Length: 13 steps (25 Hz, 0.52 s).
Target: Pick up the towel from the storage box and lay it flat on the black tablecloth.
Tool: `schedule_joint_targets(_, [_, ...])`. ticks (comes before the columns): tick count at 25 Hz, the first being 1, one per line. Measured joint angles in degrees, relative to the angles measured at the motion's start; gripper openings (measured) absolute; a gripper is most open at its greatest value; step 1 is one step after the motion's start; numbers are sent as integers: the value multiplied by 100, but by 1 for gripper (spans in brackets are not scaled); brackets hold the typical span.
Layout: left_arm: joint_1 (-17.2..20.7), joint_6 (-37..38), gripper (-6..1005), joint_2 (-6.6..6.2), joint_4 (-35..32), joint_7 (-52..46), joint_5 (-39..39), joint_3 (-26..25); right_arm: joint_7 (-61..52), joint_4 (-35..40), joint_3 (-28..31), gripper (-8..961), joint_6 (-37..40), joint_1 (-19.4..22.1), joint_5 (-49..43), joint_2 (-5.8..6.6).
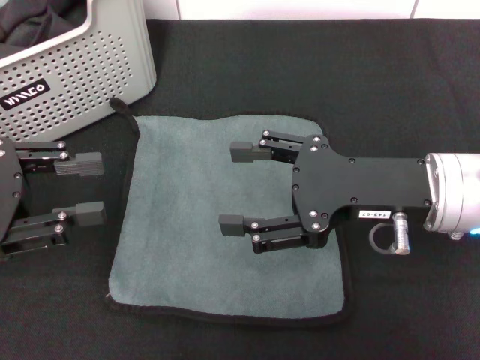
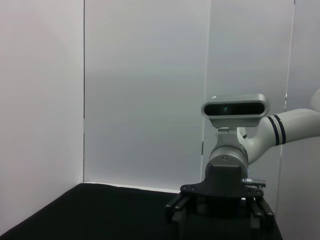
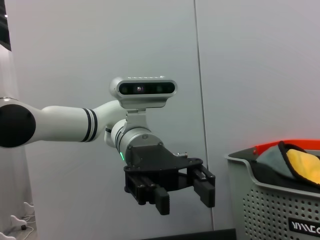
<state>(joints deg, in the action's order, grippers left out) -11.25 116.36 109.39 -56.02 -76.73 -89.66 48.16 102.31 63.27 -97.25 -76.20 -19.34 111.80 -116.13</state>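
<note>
The towel [image 1: 187, 225] lies spread flat, grey-green face up with black edging, on the black tablecloth [image 1: 300, 67]. My right gripper [image 1: 237, 187] is open and empty, hovering over the towel's middle with its fingers pointing left. My left gripper [image 1: 90, 188] is open and empty, just off the towel's left edge over the tablecloth. The storage box [image 1: 82, 67], light grey with round holes and a black label, stands at the back left. The left gripper also shows in the right wrist view [image 3: 184, 200], and the right gripper in the left wrist view [image 2: 220, 220].
A dark cloth [image 1: 30, 22] lies inside the box. In the right wrist view the box [image 3: 270, 210] holds a grey-green and yellow cloth [image 3: 300, 165] at its rim. White walls stand behind the table.
</note>
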Motion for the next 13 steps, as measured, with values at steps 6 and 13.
schedule_joint_targets(6, [-12, -5, 510, 39, 6, 1, 8, -124, 17, -10, 28, 872, 46, -11, -1, 3])
schedule_joint_targets(13, [-18, -12, 510, 57, 4, 8, 0, -217, 17, -10, 32, 872, 83, -19, -25, 3])
